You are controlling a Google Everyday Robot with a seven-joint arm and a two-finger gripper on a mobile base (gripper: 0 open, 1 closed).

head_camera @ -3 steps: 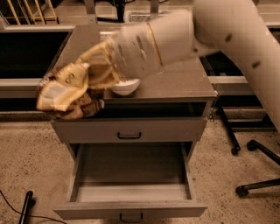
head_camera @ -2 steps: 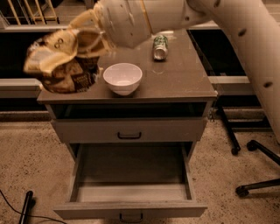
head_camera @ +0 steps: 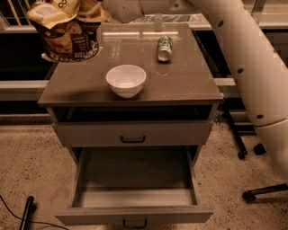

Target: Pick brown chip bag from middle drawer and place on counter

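Observation:
The brown chip bag (head_camera: 67,31) hangs in the air at the top left, over the back-left corner of the counter (head_camera: 184,83). My gripper (head_camera: 93,10) is at the top edge, just right of the bag's top, shut on the bag; most of it is hidden by the bag and cut off by the picture's edge. The middle drawer (head_camera: 135,211) is pulled out at the bottom and holds nothing. The drawer above it (head_camera: 132,134) is shut.
A white bowl (head_camera: 126,80) stands near the counter's front middle. A green-and-white can (head_camera: 164,48) lies at the back right. My white arm (head_camera: 252,67) spans the right side. Chair legs with castors (head_camera: 263,191) stand on the floor at right; a cable (head_camera: 24,213) lies bottom left.
My gripper has carried the bag up and toward the back left, away from the counter's front-left edge. The bowl and can have come into full view.

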